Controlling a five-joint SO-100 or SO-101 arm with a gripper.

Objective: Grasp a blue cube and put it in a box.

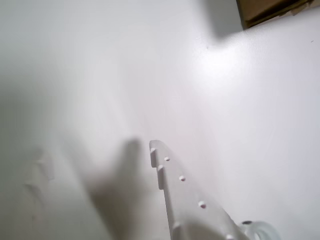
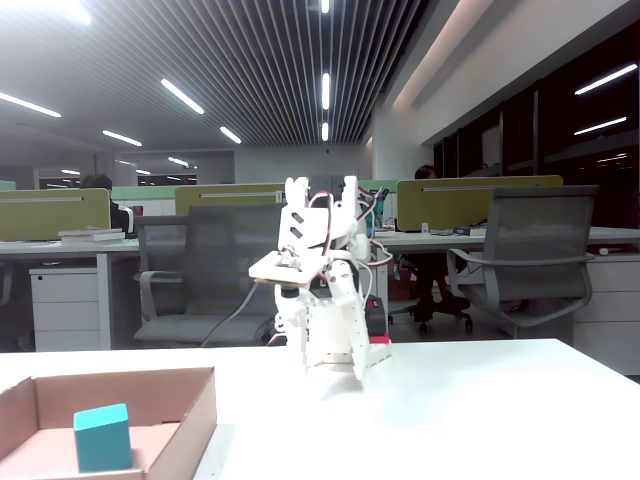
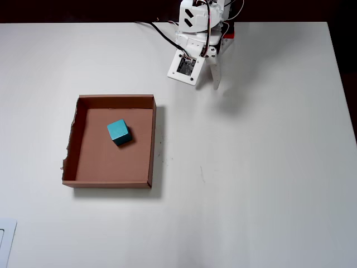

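The white two-finger claw (image 3: pixel 215 78) is folded back near the arm's base, tips pointing down at the white desk (image 3: pixel 268 167) and holding nothing; whether its fingers are apart or together cannot be told. The small turquoise-blue cube (image 3: pixel 119 132) sits inside the shallow brown cardboard box (image 3: pixel 106 178), well apart. The wrist view shows only one box corner.

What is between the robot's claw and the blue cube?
In the overhead view, bare white table and the brown box's wall lie between the claw and the blue cube, which sits inside the box.
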